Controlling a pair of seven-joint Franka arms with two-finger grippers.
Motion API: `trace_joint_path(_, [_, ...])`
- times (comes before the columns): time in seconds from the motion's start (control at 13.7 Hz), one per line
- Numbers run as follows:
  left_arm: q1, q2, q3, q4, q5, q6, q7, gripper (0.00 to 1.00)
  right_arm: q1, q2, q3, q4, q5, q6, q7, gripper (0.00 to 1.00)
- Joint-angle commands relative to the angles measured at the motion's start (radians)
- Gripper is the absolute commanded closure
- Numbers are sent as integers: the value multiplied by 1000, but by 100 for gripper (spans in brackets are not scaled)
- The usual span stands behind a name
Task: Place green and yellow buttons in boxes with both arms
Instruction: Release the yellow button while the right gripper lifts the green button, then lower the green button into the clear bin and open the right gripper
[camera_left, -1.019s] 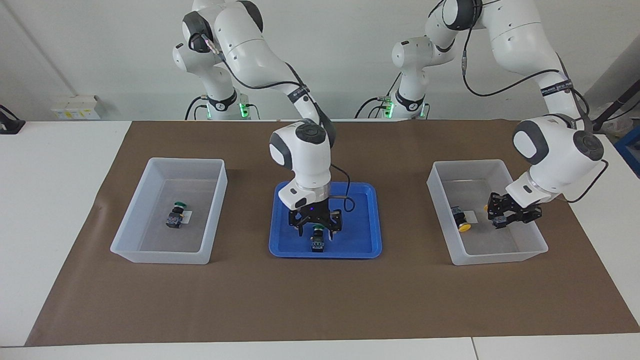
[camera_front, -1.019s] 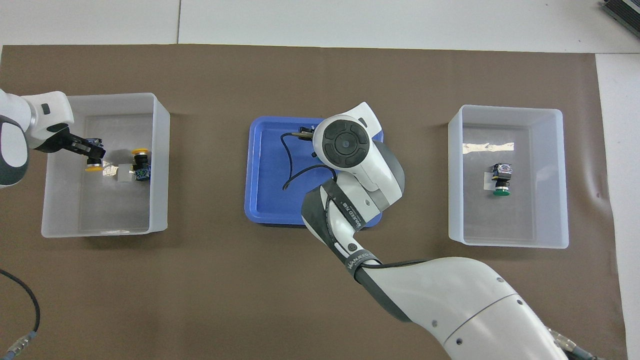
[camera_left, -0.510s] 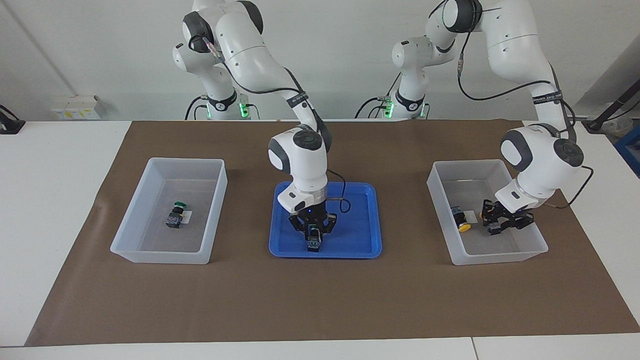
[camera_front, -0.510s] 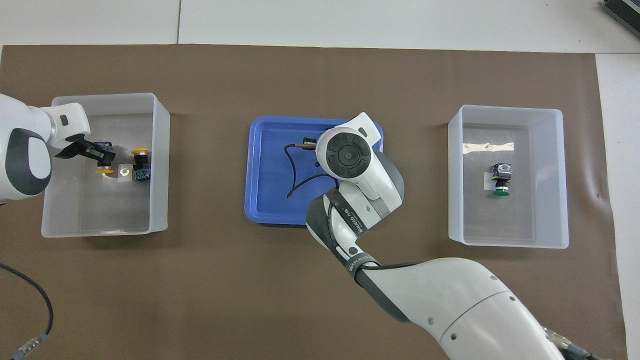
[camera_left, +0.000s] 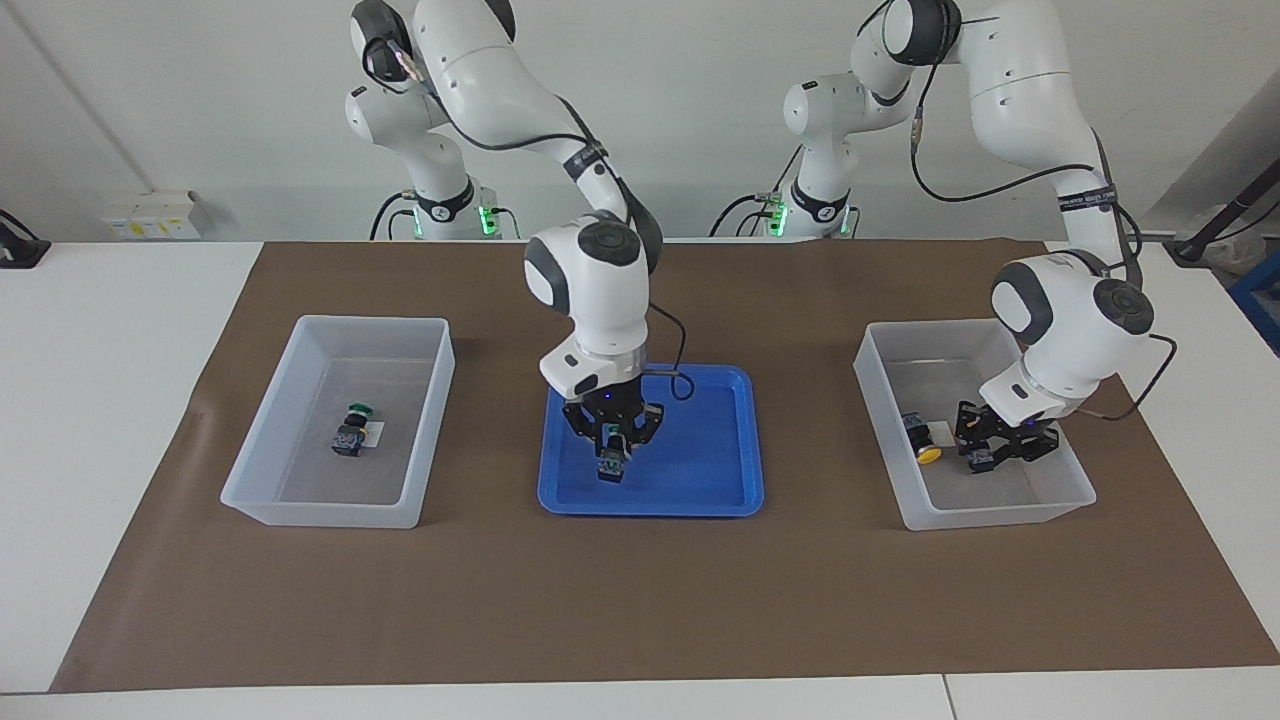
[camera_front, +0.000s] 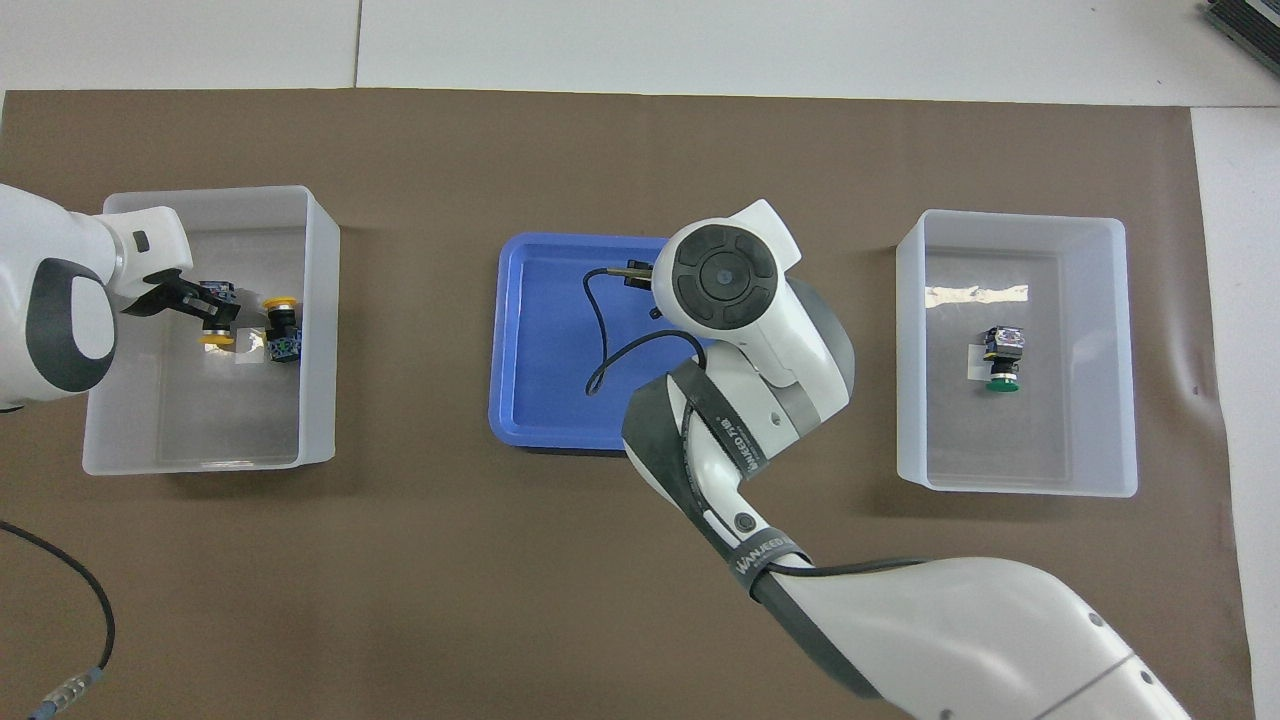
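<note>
The right gripper (camera_left: 611, 452) has just pinched its fingers on a green-capped push-button switch (camera_left: 609, 466), lifting it off the shallow bright-blue tray (camera_left: 720, 490), bound for the translucent whitish bin (camera_left: 300, 500). The left gripper (camera_left: 992, 447) keeps a yellow-capped push-button switch (camera_front: 214, 328) low inside the other translucent bin (camera_left: 1000, 515).

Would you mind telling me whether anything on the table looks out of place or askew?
Nothing stands out: the two bins and the blue tray sit square, and the loose buttons simply lie on their sides inside the bins.
</note>
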Motion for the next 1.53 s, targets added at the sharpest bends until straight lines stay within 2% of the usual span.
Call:
trace_joint_path(0.0, [-10, -11, 7, -32, 17, 17, 8, 37, -75, -160, 7, -43, 26, -148, -89, 100])
trace_joint_path(0.15, [-9, -10, 7, -4, 19, -27, 9, 22, -155, -208, 7, -59, 26, -211, -193, 100])
trace_joint_path(0.22, [-7, -8, 7, 25, 20, -65, 9, 16, -207, -235, 7, -98, 26, -214, -272, 100])
trace_joint_path(0.44, [-2, 1, 6, 173, 22, -261, 9, 15, -322, -298, 7, -265, 26, -162, -467, 100])
trace_joint_path(0.73, [-7, -10, 7, 398, 14, -611, 6, 16, -466, -374, 7, -488, 26, -1, -710, 100])
trace_joint_path(0.95, [-12, -19, 7, 510, 13, -829, -78, 18, -489, -378, 7, -559, 28, 68, -721, 99])
trace_joint_path(1.09, [-53, -31, 1, 611, 17, -959, -223, 18, -486, -366, 7, -617, 31, 158, -704, 93])
trace_joint_path(1.16, [-91, -45, 6, 640, 19, -1002, -292, 19, -485, -359, 7, -637, 35, 190, -701, 83])
trace_joint_path(1.24, [-108, -72, 4, 643, 13, -1024, -369, 19, -482, -348, 7, -639, 35, 198, -701, 63])
trace_joint_path(1.31, [-125, -104, 0, 643, 8, -1037, -441, 20, -480, -346, 7, -639, 35, 200, -693, 27])
trace_joint_path(1.38, [-157, -126, 1, 643, 6, -1050, -496, 20, -480, -346, 7, -639, 35, 200, -680, 0])
trace_joint_path(1.46, [-177, -138, 1, 643, 8, -1063, -544, 21, -480, -345, 7, -637, 35, 198, -673, 0])
